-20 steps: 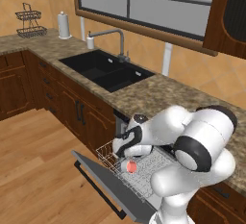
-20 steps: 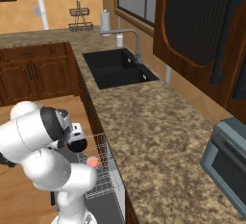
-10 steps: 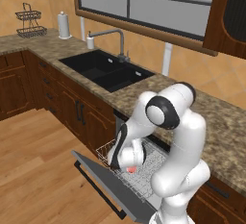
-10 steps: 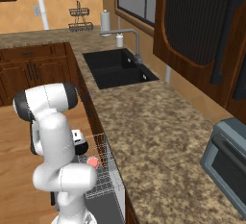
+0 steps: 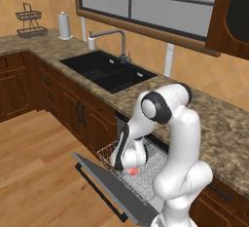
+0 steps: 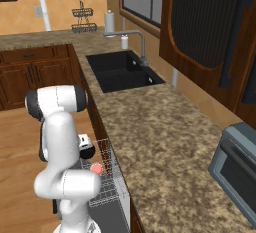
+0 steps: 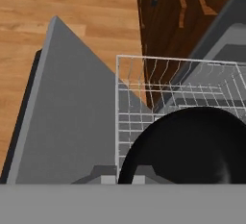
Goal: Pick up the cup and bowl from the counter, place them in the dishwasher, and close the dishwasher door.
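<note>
The end effector (image 7: pixel 125 177) grips the black bowl (image 7: pixel 192 146) over the dishwasher rack (image 7: pixel 144 98); base views show the cup (image 5: pixel 132 171) inside.

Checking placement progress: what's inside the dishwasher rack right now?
In the rack lies the black bowl, at the gripper. A pink-red item, likely the cup, sits there too. The arm covers only part of the rest of the rack.
</note>
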### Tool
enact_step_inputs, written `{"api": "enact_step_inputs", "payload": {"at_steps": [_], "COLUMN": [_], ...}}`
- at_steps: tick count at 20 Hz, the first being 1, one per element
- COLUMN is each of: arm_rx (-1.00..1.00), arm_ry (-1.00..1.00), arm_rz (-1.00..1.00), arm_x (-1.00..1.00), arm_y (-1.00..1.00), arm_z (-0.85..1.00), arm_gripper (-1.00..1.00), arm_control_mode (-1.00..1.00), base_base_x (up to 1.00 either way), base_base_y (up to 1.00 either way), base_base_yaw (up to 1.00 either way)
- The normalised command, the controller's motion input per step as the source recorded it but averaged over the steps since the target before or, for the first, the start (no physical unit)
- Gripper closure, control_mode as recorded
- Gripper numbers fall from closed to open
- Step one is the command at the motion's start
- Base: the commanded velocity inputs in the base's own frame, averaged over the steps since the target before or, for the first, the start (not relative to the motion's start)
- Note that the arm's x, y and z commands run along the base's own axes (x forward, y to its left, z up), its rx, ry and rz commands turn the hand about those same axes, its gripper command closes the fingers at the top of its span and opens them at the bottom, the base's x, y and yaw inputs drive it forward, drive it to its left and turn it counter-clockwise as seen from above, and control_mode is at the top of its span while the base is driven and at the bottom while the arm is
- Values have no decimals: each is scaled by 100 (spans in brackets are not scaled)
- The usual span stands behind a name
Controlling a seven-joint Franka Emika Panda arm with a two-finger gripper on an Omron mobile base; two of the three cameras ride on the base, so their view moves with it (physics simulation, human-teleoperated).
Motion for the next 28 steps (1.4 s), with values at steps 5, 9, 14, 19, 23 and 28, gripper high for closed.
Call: {"api": "enact_step_inputs", "payload": {"at_steps": [5,9,14,19,23,28], "arm_rx": [0,0,-5,-5,-4,0], "arm_ry": [2,4,8,4,10,9], "arm_rz": [0,0,0,0,-2,0], "arm_x": [51,49,45,32,25,10], "arm_y": [2,0,8,23,23,5], "arm_z": [-33,-51,-69,-57,-49,-45], "arm_gripper": [100,100,100,100,100,100], "arm_control_mode": [-100,-100,-100,-100,-100,-100], "base_base_x": [0,0,0,0,0,0], "base_base_y": [0,0,0,0,0,0], "base_base_yaw": [0,0,0,0,0,0]}}
